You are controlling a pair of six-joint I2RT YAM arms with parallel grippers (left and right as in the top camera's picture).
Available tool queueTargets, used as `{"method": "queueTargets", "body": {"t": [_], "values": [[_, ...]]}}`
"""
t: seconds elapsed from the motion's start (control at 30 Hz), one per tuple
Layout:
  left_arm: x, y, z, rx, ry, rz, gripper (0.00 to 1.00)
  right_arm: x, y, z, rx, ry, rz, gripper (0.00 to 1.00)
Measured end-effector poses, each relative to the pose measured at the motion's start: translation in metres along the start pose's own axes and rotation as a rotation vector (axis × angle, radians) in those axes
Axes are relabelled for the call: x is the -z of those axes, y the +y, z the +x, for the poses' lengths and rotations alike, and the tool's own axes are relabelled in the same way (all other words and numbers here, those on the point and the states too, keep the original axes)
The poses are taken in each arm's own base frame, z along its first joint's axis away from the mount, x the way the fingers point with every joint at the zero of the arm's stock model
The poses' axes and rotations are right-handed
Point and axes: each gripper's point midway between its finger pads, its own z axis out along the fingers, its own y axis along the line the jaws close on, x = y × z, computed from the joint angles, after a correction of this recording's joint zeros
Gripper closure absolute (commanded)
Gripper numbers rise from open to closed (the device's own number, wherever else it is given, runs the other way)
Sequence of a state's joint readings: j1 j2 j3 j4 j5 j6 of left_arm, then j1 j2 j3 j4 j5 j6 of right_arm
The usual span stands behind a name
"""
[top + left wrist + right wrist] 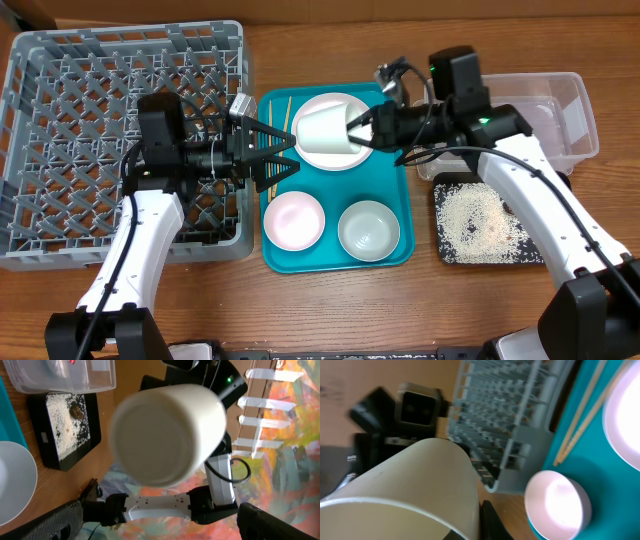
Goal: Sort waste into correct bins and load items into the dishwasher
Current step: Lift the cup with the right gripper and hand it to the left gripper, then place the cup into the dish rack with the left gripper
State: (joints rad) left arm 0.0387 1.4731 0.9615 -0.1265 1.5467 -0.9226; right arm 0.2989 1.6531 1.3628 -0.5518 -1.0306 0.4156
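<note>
The right gripper (358,128) is clamped on the mouth end of a small white cup (325,128), holding it on its side in the air above a round white plate (330,160) at the far end of a teal rectangular serving tray (390,185). The cup's flat base faces the left gripper (285,150), whose fingers are spread wide just beside that base and grip nothing. In the left wrist view the base fills the middle of the picture. On the near half of the teal tray stand two small round bowls: a pale pink bowl (293,220) on the left and a pale bluish bowl (368,230) on the right, each upright. A pair of thin wooden chopsticks (282,110) lies along the tray's left edge, partly under the left gripper. A large square grey plastic dish rack (60,100) with a lattice floor sits on the wooden table (300,310) to the left of the teal tray. To its right, a flat black rectangular tray (438,230) carries a spread of whitish rice-like grains (485,220) with a brown food bit (76,410) among them. Behind it stands a clear rectangular plastic tub (575,110); the left wrist view shows a scrap of red and something white inside, too cropped to identify.
</note>
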Motion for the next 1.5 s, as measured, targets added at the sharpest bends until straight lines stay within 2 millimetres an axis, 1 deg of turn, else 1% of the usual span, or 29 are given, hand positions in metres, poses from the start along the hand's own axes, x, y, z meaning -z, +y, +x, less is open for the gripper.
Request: {"method": "queueTargets", "body": {"t": [0.1,0.17,0.27,0.33,0.47,0.5,0.53,0.63,0.7,0.83,0.9,1.0,1.1,1.23,1.43,1.5], "values": [[0.000,-0.001,0.001,-0.018,0.005,0.004,0.00,0.005,0.009,-0.004,0.038,0.000,-0.060,0.96],[0.000,-0.001,0.001,-0.025,0.006,0.005,0.00,0.004,0.015,-0.002,0.054,0.011,-0.084,0.96],[-0.003,-0.001,0.003,-0.026,0.017,0.007,0.00,-0.003,0.020,0.003,0.069,0.029,-0.093,0.96],[-0.006,-0.001,0.005,-0.025,0.028,0.007,0.00,-0.014,0.025,0.011,0.080,0.056,-0.096,0.96],[-0.008,-0.002,0.007,-0.025,0.039,0.010,0.00,-0.028,0.021,0.017,0.073,0.085,-0.093,0.96],[-0.008,-0.002,0.007,-0.025,0.039,0.010,0.02,-0.032,0.018,0.018,0.064,0.094,-0.091,0.96],[-0.008,-0.002,0.007,-0.025,0.039,0.011,0.06,-0.036,0.014,0.020,0.055,0.104,-0.089,0.96],[-0.008,-0.001,0.006,-0.018,0.034,0.006,0.09,-0.044,0.006,0.022,0.039,0.125,-0.091,0.96],[-0.008,0.000,0.006,-0.010,0.034,0.006,0.10,-0.045,0.007,0.023,0.042,0.126,-0.093,0.96],[-0.008,0.000,0.006,-0.005,0.032,0.005,0.18,-0.047,0.008,0.024,0.045,0.131,-0.099,0.96],[-0.008,0.001,0.005,-0.002,0.029,0.003,0.18,-0.048,0.007,0.025,0.040,0.140,-0.109,0.96],[-0.008,0.001,0.005,-0.001,0.028,0.002,0.13,-0.049,0.008,0.026,0.039,0.145,-0.119,0.96],[-0.008,0.001,0.005,0.001,0.030,0.003,0.05,-0.049,0.007,0.027,0.034,0.153,-0.127,0.96],[-0.008,0.000,0.005,0.002,0.032,0.004,0.03,-0.051,0.006,0.028,0.028,0.166,-0.142,0.96],[-0.008,-0.004,0.003,-0.012,0.035,0.008,0.11,-0.053,0.013,0.028,0.059,0.175,-0.184,0.96],[-0.008,-0.005,0.003,-0.006,0.036,0.009,0.17,-0.053,0.014,0.030,0.060,0.180,-0.191,0.96]]}}
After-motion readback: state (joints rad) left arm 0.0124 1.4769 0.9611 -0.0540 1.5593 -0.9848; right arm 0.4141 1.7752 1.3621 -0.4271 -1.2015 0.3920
